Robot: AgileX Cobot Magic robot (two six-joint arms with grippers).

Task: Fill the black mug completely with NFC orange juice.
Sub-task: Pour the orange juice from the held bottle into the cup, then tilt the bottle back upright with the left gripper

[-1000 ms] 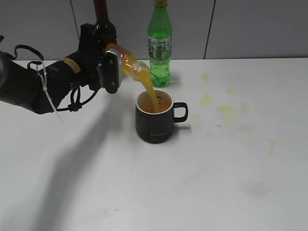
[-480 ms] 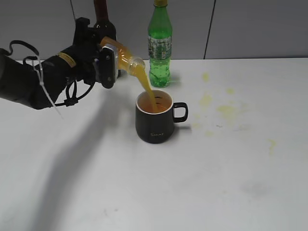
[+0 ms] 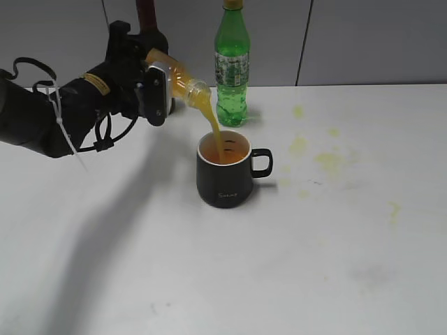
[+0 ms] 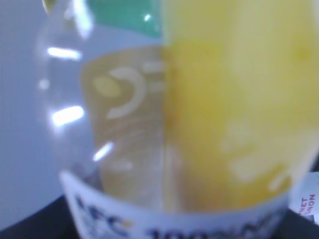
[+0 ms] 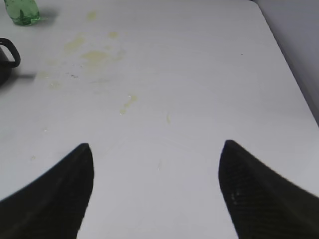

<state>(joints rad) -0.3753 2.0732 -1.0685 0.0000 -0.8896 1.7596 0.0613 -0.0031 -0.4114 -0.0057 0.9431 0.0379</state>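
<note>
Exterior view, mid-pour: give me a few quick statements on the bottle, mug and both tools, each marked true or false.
1. The left tool holds the NFC orange juice bottle tilted, neck down toward the black mug. True.
2. A stream of juice runs from the bottle into the mug. True.
3. The mug's handle points toward the left arm. False: it points right, away from that arm.
4. The green bottle lies on its side. False: it stands upright behind the mug.
5. The right tool grips the mug. False: it is open over bare table.
</note>
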